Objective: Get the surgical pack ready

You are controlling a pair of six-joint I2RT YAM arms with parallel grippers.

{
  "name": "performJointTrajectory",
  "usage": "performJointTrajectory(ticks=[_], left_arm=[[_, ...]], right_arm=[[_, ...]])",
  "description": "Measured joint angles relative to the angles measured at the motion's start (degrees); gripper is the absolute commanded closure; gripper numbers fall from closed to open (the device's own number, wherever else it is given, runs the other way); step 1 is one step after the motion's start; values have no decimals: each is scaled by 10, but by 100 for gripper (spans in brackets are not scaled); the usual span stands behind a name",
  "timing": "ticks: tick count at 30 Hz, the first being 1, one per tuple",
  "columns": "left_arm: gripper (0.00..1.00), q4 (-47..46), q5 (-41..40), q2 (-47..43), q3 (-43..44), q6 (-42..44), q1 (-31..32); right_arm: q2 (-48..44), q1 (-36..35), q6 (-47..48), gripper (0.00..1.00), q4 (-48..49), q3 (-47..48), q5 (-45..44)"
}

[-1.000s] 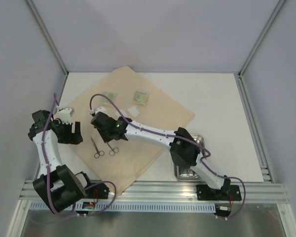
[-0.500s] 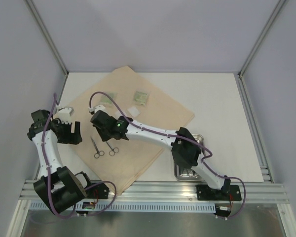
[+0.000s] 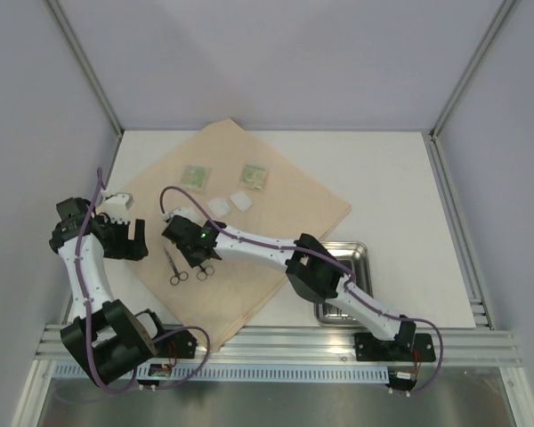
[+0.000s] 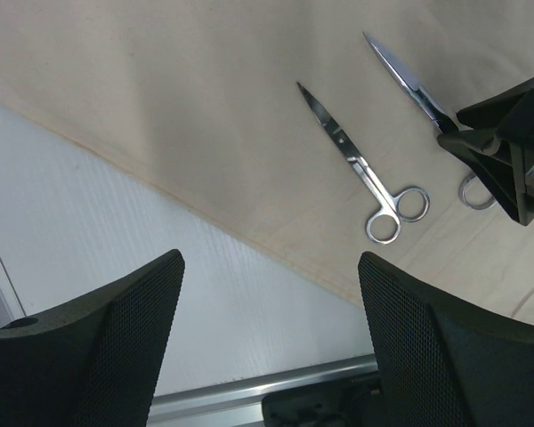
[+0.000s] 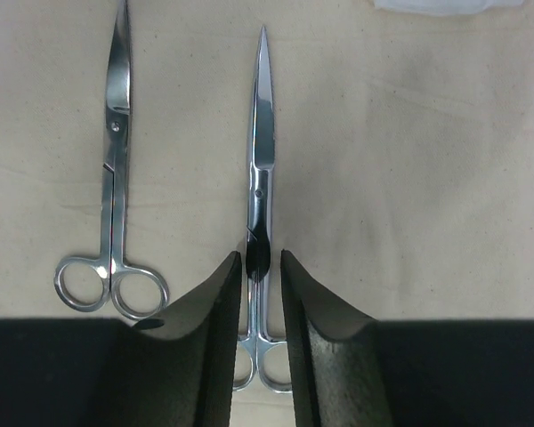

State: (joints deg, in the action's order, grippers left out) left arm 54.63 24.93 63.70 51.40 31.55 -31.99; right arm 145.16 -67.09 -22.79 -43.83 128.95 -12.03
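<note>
Hinges on one relation: right gripper (image 5: 260, 258) set astride the right-hand scissors (image 5: 260, 151), jaws on either side of the shank just near of the pivot. Lies with its long axis running near to far, tips far, rings near, so calls for a squeeze across the narrow way, not along it. Cannot tell from the wrist view whether clenched on the steel or a hair short of it; lies flat on the cloth (image 3: 285, 200) either way.

Falls to the right arm by nearness, with the left gripper (image 4: 269, 267) spread wide, holding nothing, off at the cloth's left edge.

Worth minding the second scissors (image 5: 116, 160) just to the left — parallel, apart, yet near enough to nudge. Soft tan weave underneath on a white desk (image 3: 392, 178), so probably little purchase under thin steel and some risk of dragging a fold.

Room enough otherwise — pads (image 3: 220, 205) and packets (image 3: 254, 175) farther off, tray (image 3: 360, 252) well apart at the near right.
</note>
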Motion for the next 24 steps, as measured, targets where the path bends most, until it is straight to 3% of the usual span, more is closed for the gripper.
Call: performJointTrajectory(ticks=[8, 12, 13, 24], left_arm=[[11, 0, 0, 0, 0, 0, 0], [11, 0, -2, 0, 0, 0, 0], [11, 0, -2, 0, 0, 0, 0], [11, 2, -4, 0, 0, 1, 0]], right_arm=[[12, -4, 1, 70, -13, 18, -16], [18, -7, 0, 98, -21, 28, -29], [18, -7, -2, 100, -21, 28, -30], [-24, -6, -12, 99, 21, -45, -28]])
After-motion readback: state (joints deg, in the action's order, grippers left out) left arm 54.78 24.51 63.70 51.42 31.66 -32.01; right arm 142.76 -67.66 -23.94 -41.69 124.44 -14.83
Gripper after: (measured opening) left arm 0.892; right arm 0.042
